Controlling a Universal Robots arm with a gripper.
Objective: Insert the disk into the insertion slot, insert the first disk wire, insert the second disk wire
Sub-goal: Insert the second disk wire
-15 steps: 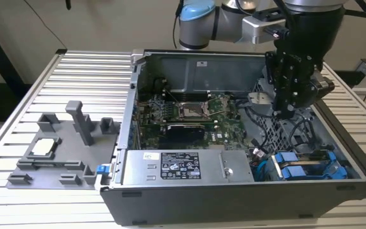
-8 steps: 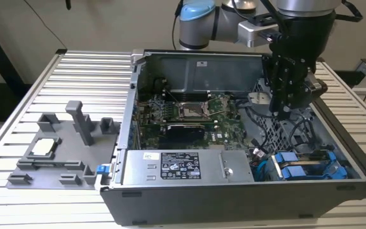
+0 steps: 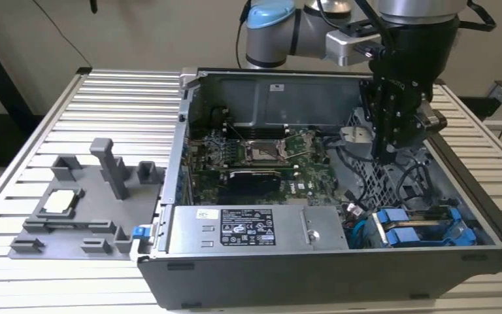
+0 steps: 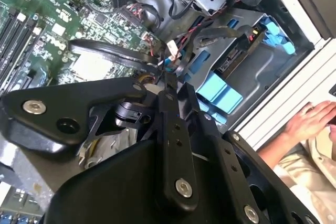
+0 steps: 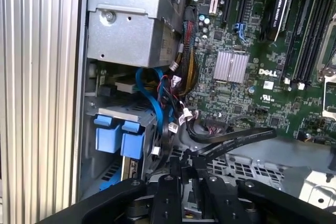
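My gripper [image 3: 389, 156] reaches down into the open computer case, above the perforated grey cage. Its fingers are closed together on a flat black disk wire [image 5: 236, 139], which curves away over the motherboard in both wire-facing wrist views; the same wire [image 4: 113, 51] meets the fingertips [image 4: 167, 80]. Two blue carrier frames [image 3: 412, 230] sit side by side in the grey drive bay, the insertion slot [image 3: 460, 226], at the case's near corner on the exterior view's right. The disk itself is hidden inside them; I cannot tell which carrier holds it. The blue tabs [image 5: 119, 137] lie apart from the gripper.
The green motherboard [image 3: 260, 154] and grey power supply [image 3: 238, 229] fill the case. Loose black, red and blue cables [image 5: 170, 103] bunch between bay and board. A grey fixture [image 3: 85, 203] stands on the slatted table. A person's hand [image 4: 315, 121] rests outside the case wall.
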